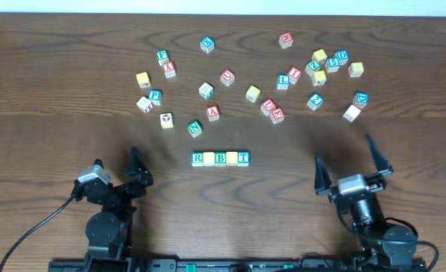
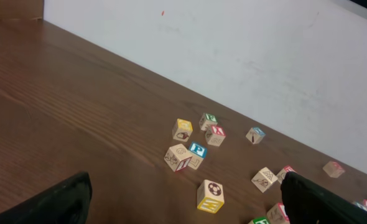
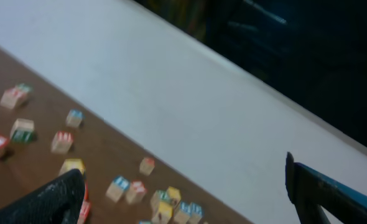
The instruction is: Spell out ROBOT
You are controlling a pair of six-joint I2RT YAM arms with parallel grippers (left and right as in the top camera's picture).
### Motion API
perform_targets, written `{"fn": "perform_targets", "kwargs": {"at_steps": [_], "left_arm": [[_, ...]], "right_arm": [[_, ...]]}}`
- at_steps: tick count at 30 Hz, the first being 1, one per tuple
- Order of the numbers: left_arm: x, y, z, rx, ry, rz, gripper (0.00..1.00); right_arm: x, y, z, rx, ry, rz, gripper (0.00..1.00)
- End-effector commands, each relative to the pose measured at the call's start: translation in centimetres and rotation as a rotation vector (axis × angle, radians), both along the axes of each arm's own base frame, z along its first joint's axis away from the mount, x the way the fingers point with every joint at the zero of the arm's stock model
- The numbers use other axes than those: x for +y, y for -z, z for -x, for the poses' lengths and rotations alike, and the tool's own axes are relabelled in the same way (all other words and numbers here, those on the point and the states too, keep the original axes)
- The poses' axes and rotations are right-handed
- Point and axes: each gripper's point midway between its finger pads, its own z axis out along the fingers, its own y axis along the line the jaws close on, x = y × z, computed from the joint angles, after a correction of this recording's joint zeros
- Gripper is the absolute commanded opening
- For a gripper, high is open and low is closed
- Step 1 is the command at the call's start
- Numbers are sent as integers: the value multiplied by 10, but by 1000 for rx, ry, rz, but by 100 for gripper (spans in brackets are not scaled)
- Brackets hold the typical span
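Note:
A row of five letter blocks [image 1: 220,159] lies at the table's middle front; I read R, a plain yellow face, B, another plain yellow face, T. Many loose letter blocks [image 1: 253,93] lie scattered behind it. My left gripper [image 1: 117,168] is open and empty at the front left, apart from the row. In the left wrist view its fingers [image 2: 183,211] frame a yellow soccer-ball block [image 2: 210,195]. My right gripper [image 1: 347,159] is open and empty at the front right; its wrist view [image 3: 183,205] is blurred.
A tight cluster of blocks [image 1: 330,63] sits at the back right, also in the right wrist view [image 3: 171,202]. A white wall [image 2: 233,56] rises behind the table's far edge. A black cable [image 1: 34,230] trails from the left arm.

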Motion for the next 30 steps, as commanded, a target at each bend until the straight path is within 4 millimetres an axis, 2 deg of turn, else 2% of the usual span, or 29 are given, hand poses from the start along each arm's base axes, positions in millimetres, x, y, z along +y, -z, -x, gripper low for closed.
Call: {"fn": "perform_targets", "kwargs": {"at_steps": [1,5,10,18,30], "left_arm": [[2,17,1,50,-9,-7,96],[2,17,1,50,-9,-7,96],[2,17,1,50,-9,-7,95],[2,17,1,50,-9,-7,96],[2,17,1,50,-9,-7,95]], "right_arm": [[3,15,2,-2,-13,54,99],[1,35,0,75,-7,41,99],[-10,43,-4,140,43,-62,99],[-39,80,-10,349,196,-371,99],[-43,81,-10,357,218,-424,99]]}}
